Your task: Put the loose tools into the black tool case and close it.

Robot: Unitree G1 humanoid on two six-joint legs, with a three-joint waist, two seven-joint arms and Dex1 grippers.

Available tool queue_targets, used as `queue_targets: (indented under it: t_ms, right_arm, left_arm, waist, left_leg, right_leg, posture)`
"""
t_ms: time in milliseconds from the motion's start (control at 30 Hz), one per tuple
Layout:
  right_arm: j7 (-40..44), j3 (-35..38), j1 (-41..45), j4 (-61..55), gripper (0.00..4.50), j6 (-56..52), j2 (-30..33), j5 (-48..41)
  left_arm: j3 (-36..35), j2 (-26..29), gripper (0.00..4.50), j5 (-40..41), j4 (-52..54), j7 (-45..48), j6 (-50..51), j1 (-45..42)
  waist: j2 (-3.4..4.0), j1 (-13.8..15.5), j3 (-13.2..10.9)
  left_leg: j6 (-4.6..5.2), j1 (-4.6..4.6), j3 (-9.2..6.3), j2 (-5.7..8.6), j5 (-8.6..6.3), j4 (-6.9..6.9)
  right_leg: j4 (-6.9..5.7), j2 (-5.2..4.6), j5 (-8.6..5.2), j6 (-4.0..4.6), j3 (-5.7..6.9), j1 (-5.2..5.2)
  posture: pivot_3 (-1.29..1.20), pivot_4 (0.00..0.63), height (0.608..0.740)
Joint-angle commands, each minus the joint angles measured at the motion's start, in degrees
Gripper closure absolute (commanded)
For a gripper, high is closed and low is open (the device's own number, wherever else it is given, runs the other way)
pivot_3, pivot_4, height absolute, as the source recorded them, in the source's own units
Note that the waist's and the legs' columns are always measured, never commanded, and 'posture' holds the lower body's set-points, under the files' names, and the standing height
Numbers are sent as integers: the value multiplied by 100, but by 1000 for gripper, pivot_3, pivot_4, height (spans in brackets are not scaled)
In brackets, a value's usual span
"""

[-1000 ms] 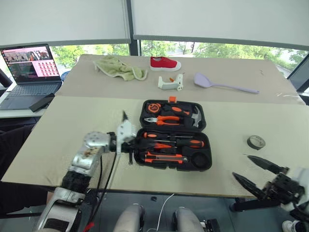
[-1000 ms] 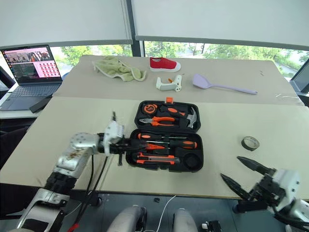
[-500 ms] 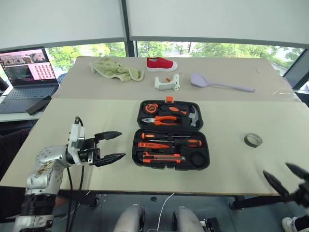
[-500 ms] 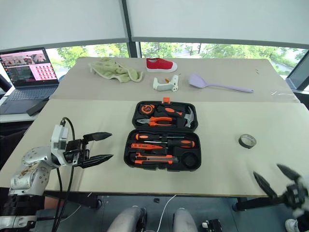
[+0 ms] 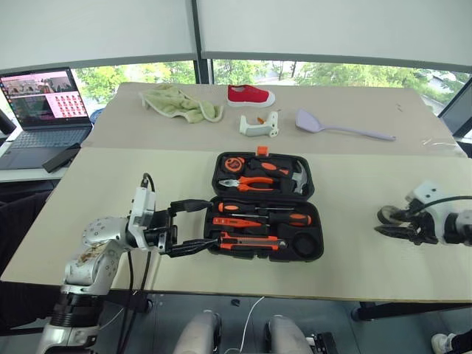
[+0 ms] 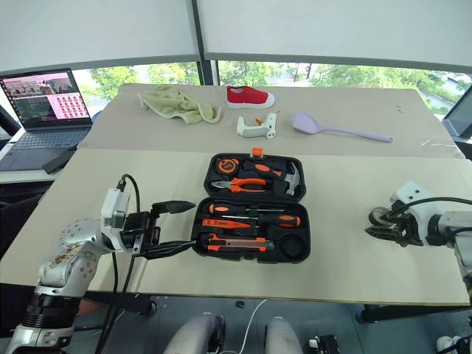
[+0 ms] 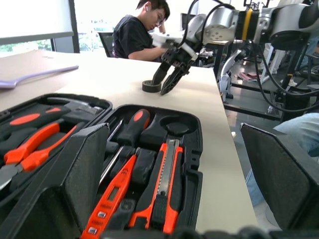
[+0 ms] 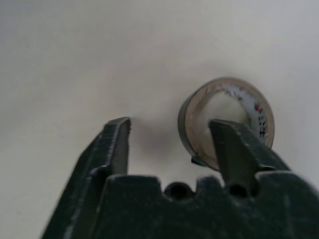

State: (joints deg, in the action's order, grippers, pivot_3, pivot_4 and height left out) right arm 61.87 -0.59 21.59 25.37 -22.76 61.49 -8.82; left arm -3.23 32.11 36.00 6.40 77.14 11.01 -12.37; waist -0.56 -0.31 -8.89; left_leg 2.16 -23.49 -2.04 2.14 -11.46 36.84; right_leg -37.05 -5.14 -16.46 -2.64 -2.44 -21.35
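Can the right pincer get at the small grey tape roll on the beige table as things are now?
Probably yes. The right pincer is already at the small grey tape roll, one finger over its hole and the other beside it on bare beige table. Nothing blocks it.

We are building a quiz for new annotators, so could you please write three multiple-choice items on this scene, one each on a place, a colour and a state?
1. Where does the tape roll lie?
A. In the case
B. On the table, right of the case
C. Beside the laptop

2. What colour is the shoe?
A. Red
B. Blue
C. Black

3. How is the tool case?
A. Shut and latched
B. Half shut
C. Open flat

Answers:
1 B: the roll sits on the bare tabletop at the right gripper, one finger reaching into its ring.
2 A: the shoe on the far table is red with a white sole.
3 C: both halves lie flat, tools showing in their recesses.
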Motion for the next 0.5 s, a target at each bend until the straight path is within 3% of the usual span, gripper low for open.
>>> queue_targets:
  t_ms: [33,167,267,367,500]
  right_arm:
    - [143,-47,251,139,3139,96,-8,156]
    - [413,121,385,171,4472,807,-59,41]
    - [1266,428,288,-630,4472,1042,-121,-722]
    - [1697,583,156,-2159,4472,-255,-186,-1893]
    - [1290,279,134,-3987,4472,-1987,-261,-2935]
  left_arm:
    - [-22,34,0,47,247,9,-79,-8]
    - [-48,66,0,117,276,218,-168,29]
    - [-49,110,0,126,268,420,-254,51]
    - [-79,166,0,101,206,566,-306,110]
    - [-105,272,0,13,80,734,-444,277]
  waist:
    - [0,-11,0]
    - [0,-34,0]
    - [1,-43,-1]
    - [9,-83,-5]
    - [5,-47,-7]
  left_leg:
    - [0,1,0,-1,0,0]
    - [0,0,0,-1,0,0]
    - [0,1,0,-2,0,0]
    - [0,1,-1,-9,0,0]
    - [-2,0,-17,-19,-3,-1]
  right_leg:
    - [-1,1,0,0,0,0]
    - [-2,2,0,0,1,-1]
    - [-2,4,0,0,1,-1]
    - [-4,8,0,0,-3,-2]
    - [-3,-6,0,1,1,-2]
  posture:
    - [0,150,740]
    - [0,150,740]
    - [0,150,740]
    - [0,150,740]
    - [0,150,740]
